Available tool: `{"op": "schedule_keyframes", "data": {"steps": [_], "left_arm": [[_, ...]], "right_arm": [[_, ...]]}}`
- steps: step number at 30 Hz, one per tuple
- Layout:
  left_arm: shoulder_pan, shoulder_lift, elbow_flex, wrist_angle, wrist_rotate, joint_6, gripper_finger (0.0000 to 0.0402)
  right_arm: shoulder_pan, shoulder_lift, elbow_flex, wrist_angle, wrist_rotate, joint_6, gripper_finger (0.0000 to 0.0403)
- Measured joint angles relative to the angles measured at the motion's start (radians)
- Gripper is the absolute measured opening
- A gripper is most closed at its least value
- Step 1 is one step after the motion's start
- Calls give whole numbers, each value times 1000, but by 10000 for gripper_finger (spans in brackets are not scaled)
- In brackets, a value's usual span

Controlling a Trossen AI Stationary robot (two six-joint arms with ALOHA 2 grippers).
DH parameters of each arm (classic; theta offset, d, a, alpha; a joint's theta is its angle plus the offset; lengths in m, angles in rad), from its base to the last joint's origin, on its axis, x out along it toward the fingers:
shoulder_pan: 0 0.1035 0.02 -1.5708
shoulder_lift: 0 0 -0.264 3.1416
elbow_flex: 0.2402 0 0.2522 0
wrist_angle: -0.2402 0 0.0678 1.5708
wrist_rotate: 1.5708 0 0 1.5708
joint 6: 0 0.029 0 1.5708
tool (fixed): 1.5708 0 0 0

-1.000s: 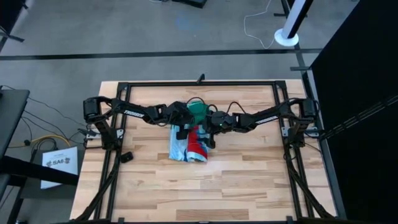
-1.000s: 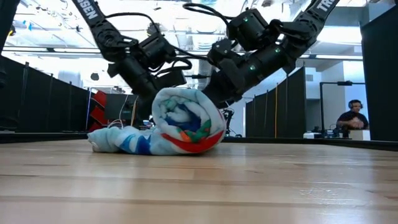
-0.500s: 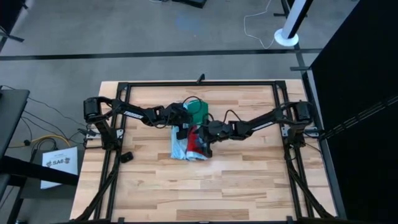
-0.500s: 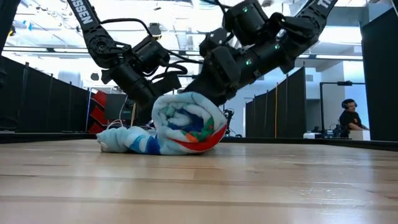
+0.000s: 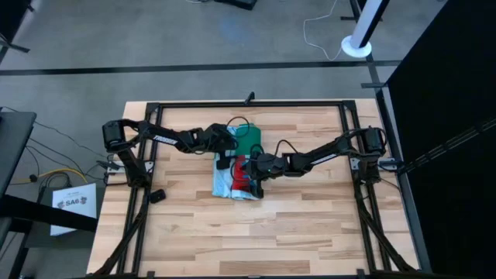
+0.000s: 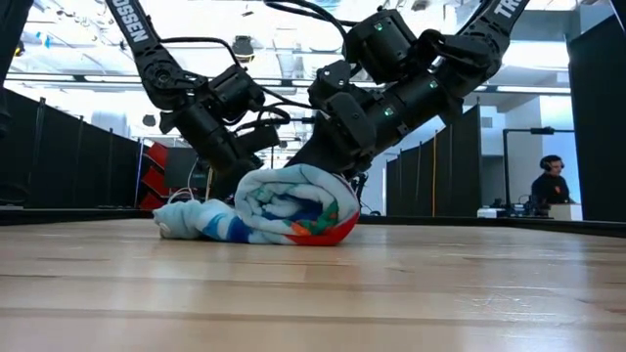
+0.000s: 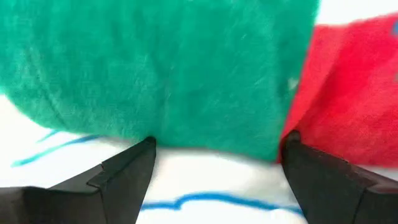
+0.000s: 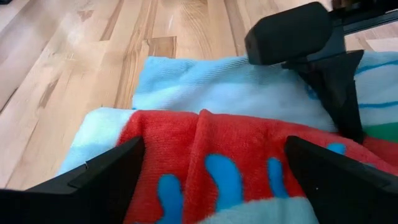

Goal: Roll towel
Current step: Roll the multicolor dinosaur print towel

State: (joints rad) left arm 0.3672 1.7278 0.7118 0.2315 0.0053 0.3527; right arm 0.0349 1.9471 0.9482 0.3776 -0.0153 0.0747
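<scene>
Around the table

A wooden table (image 5: 294,232); a white pole base (image 5: 356,48) and cable (image 5: 318,35) on the floor; a seated person (image 6: 548,186) far behind.

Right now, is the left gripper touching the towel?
Touching. In the left wrist view the open left gripper presses straight into the towel, with no gap.

We see the towel (image 6: 284,205) lying on the wooden table (image 6: 313,293) as a thick roll, its spiral end facing us, with a looser flat tail trailing to one side. Both dark arms come down from above, one over the roll and the other beside it, at the flatter part. Their pincer tips are hidden behind the cloth. Far back in the room, a person (image 6: 550,186) sits.
</scene>
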Motion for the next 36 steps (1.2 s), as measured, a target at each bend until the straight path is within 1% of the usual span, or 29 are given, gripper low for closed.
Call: {"op": "schedule_keyframes", "data": {"steps": [2,5,7,10,14,17,22,29,33,36], "left_arm": [[14,-12,20,-21,-14,31,324],[29,-39,62,-77,-66,54,324],[22,-70,88,-133,-66,73,324],[-16,-112,108,-161,-34,105,324],[-41,-128,112,-89,38,141,324],[-34,-93,116,-38,106,144,324],[8,7,162,15,151,172,324],[98,154,282,18,259,193,324],[141,203,326,3,296,192,324],[164,217,330,0,311,187,324]], "right_arm": [[0,0,-1,-4,0,0,377],[1,0,-2,-10,-5,0,377],[1,1,-2,-11,-9,0,377],[1,1,-3,-12,-12,0,377],[-9,1,-3,-12,-24,1,377],[-10,1,-4,-10,-24,-2,377],[-10,1,-5,-13,-24,-12,377],[-3,1,-5,-24,5,-20,377],[3,1,-5,-25,19,-21,377],[8,1,-5,-25,23,-22,377]]}}
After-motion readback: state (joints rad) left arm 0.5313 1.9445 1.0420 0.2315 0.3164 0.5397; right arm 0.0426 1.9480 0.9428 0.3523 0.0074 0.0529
